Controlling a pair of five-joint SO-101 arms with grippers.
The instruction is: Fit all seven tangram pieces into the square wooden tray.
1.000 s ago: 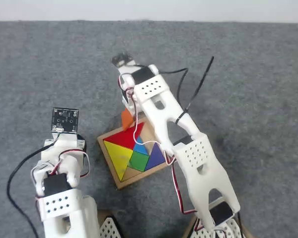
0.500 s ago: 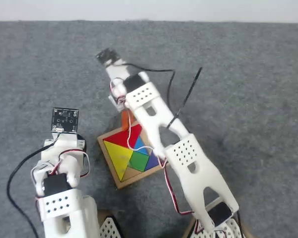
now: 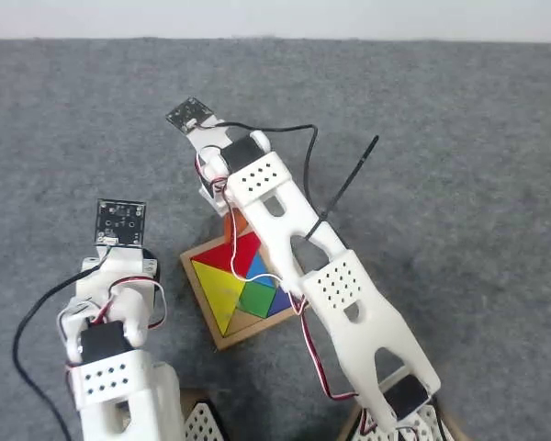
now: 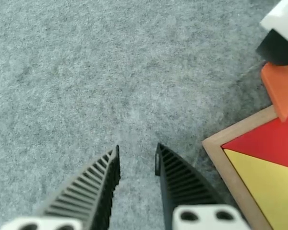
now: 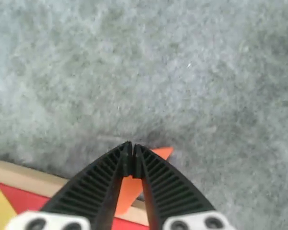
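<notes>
A square wooden tray (image 3: 248, 333) with a pale raised rim sits on a table covered in a grey, fuzzy felt-like mat (image 3: 459, 165). The tray is towards the near edge and turned so one corner points at the arms. Smooth flat pieces lie edge to edge inside it: a red triangle (image 3: 228, 255) at the far side, a large yellow triangle (image 3: 217, 290) along the left side, a blue piece (image 3: 258, 267) and a green piece (image 3: 257, 299) around the middle. A strip of bare wood shows at the near corner.

The white right arm stretches across the tray. The right gripper (image 5: 129, 144) has black ribbed fingers pressed tightly together, their tips over the orange piece (image 5: 159, 153) — a flat wedge with a sharp point. The wedge lies at the tray's far corner, overlapping the rim; whether it lies flat or tilted cannot be told.

The left gripper (image 4: 137, 151) is above bare mat just beside the tray's left corner, its ribbed fingers slightly spread with nothing between them.
</notes>
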